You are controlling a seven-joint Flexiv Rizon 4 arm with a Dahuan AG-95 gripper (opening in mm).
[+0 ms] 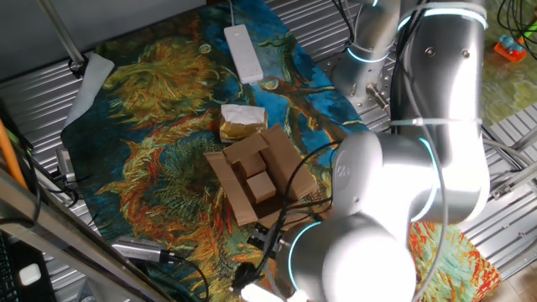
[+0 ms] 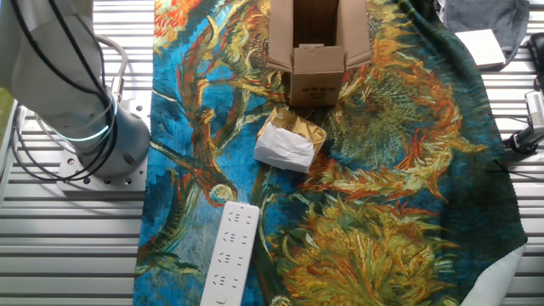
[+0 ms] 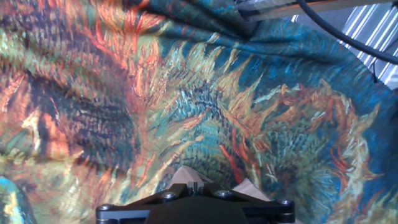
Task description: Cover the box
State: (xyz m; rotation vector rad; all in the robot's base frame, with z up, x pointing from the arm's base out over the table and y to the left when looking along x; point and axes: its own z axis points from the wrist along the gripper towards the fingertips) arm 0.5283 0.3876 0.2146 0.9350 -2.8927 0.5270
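The box (image 1: 289, 164) is a small brown carton in the middle of the painted cloth, its four flaps spread open and small cardboard blocks (image 1: 256, 180) inside. The other fixed view shows the box (image 2: 316, 72) at the top edge, also open. My gripper (image 3: 196, 185) appears in the hand view, as a black body at the bottom edge. Its fingers meet in the middle, and I see nothing held between them. Two tan cardboard corners (image 3: 249, 186) peek out just behind it. In one fixed view the gripper is partly visible just below the box; in the other it is out of frame.
A crumpled white-and-tan paper packet (image 1: 242, 122) (image 2: 289, 144) lies on the cloth beside the box. A white power strip (image 1: 243, 52) (image 2: 229, 255) lies further off. The silver arm (image 1: 436, 151) fills the right foreground. Black cables (image 3: 336, 31) run along the cloth's edge.
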